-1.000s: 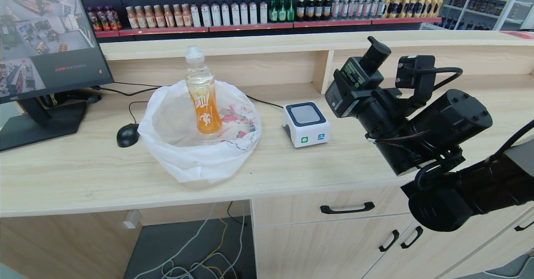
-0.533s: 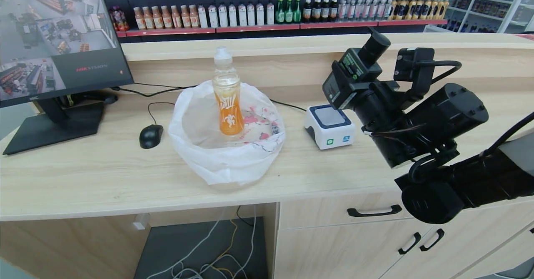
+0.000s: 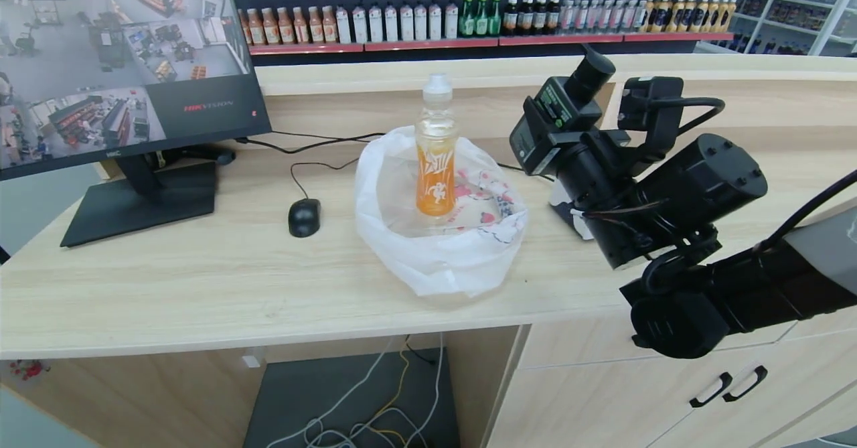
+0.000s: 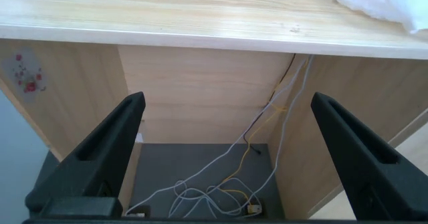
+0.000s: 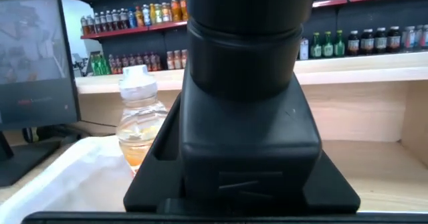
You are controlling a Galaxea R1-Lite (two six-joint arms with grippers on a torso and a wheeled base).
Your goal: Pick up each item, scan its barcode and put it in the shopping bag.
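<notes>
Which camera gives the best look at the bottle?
Head view: the bottle stands whole and upright in the bag. The right wrist view has its cap and shoulder, the rest hidden. The left wrist view faces under the counter.

Shopping bag [image 3: 435, 260] sits mid counter [image 3: 201, 287], bottle [image 3: 435, 160] upright inside it. Mouse [image 3: 304, 217] lies left of the bag, near but apart. Monitor [image 3: 100, 66] stands farther left, toward the back. Scanner [image 3: 562, 207] is just right of the bag, mostly hidden behind the right arm [image 3: 669, 193]. Stocked shelf [image 3: 469, 23] runs behind the counter. Drawers [image 3: 669, 381] are under the counter at right, and cables [image 3: 375, 414] lie in the opening below the bag. Left gripper [image 4: 227, 157] sits in front of the counter, just above the height of its top.
</notes>
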